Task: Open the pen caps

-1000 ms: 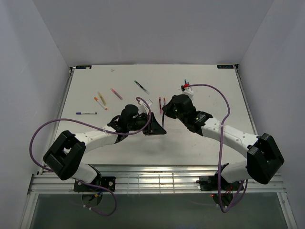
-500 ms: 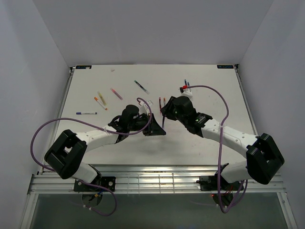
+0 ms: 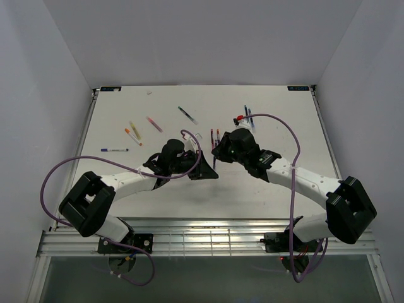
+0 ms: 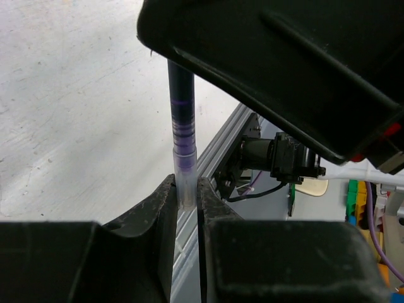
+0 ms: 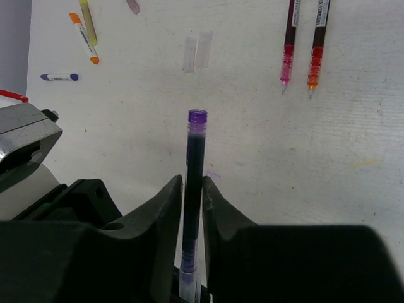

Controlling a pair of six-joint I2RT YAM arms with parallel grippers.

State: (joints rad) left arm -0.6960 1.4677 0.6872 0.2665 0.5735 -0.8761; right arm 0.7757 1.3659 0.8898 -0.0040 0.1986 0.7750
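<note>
A purple pen is held between both grippers above the table's middle. My left gripper is shut on the pen's clear cap, with the dark barrel rising from it into the right gripper. My right gripper is shut on the barrel, and the purple tail end sticks out past the fingers. The clear cap shows below the right gripper's jaws. In the top view the left gripper and right gripper meet tip to tip.
Uncapped pink and orange pens and two clear caps lie on the table ahead. Capped pens lie at the left: orange, yellow, pink, dark green, purple. A blue pen lies at the back right.
The right wrist has shifted and turned slightly over the pen. Both grippers stay shut on the purple pen, and the left arm has hardly moved.
</note>
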